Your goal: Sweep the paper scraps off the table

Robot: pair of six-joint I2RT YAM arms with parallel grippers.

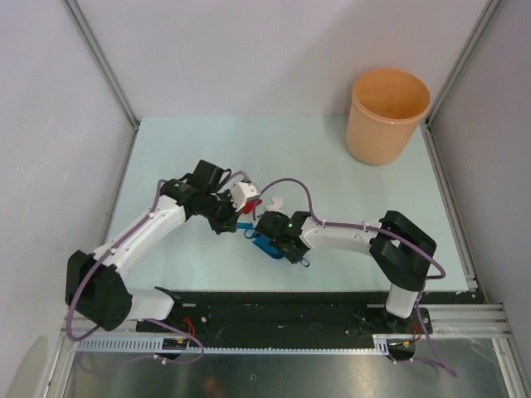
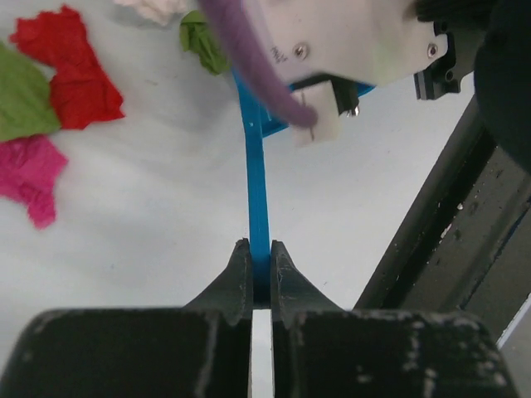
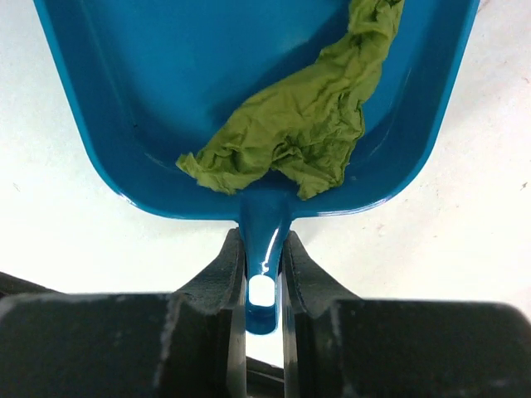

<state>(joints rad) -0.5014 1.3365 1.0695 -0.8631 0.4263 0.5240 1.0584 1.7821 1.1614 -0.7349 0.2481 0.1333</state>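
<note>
Though overhead hides it, right end effector (image 3: 264,242) pinches dustpan (image 3: 158,91), green scrap (image 3: 303,124) inside

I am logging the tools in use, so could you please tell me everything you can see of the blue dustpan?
The blue dustpan looks like glossy moulded plastic: a shallow tray with rounded corners, a raised rear wall and a short handle with a hole at its end. The right gripper clamps that handle. One crumpled green paper scrap lies inside. It sits low over the pale table; contact is unclear.
</note>
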